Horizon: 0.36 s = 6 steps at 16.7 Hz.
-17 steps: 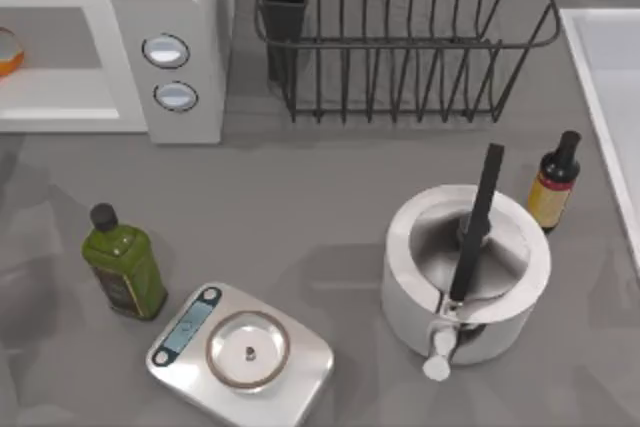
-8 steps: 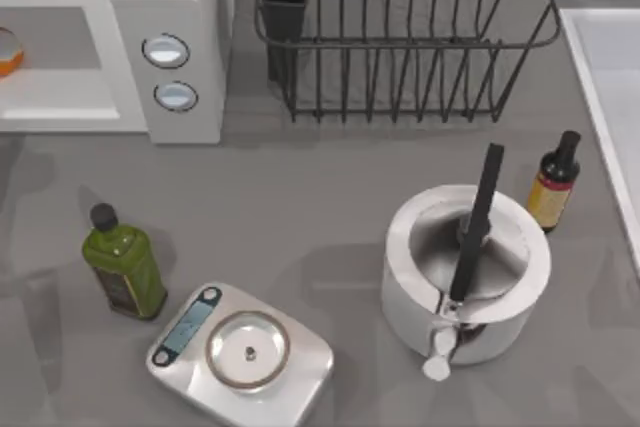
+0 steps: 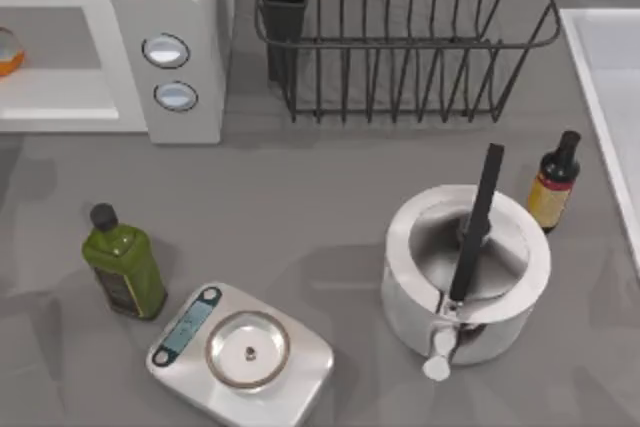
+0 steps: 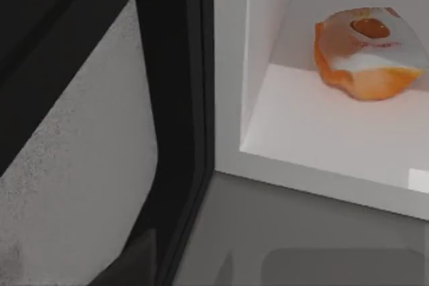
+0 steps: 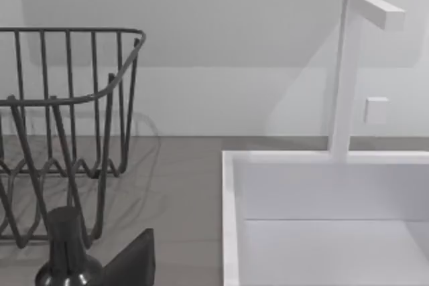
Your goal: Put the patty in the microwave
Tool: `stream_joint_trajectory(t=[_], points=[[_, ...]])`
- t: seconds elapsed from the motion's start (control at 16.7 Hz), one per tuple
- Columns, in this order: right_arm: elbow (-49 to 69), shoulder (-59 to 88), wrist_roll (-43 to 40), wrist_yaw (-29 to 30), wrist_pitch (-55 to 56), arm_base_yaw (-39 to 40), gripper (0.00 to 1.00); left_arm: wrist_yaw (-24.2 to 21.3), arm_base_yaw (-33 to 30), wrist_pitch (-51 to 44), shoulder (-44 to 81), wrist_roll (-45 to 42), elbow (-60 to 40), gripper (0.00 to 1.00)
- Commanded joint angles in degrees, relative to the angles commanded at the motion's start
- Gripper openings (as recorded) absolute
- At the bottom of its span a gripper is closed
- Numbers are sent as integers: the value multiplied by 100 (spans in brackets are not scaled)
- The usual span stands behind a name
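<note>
Presently, the small rounded orange patty with a pale whitish rim (image 4: pixel 365 51) is seen lying on the pale floor inside the large white boxy microwave (image 3: pixel 190 7), at the table's far left. A black door edge (image 4: pixel 191 118) is seen beside the cavity. Pincer states cannot be told.

We see the microwave (image 3: pixel 110 47) mouth unblocked, its dark door (image 4: pixel 181 118) swung aside. Green bottle (image 3: pixel 123 264) and scale (image 3: pixel 240 355) stand before it; bare table (image 3: pixel 300 187) lies between.
</note>
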<state>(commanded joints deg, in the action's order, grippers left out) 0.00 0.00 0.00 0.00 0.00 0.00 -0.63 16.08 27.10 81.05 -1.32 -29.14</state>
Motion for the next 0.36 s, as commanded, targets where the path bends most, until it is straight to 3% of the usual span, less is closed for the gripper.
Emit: stream_joint_trajectory(t=[0.36], points=[[0,0,0,0,0,0,100,3,0,-340,-145,9,-8,100]])
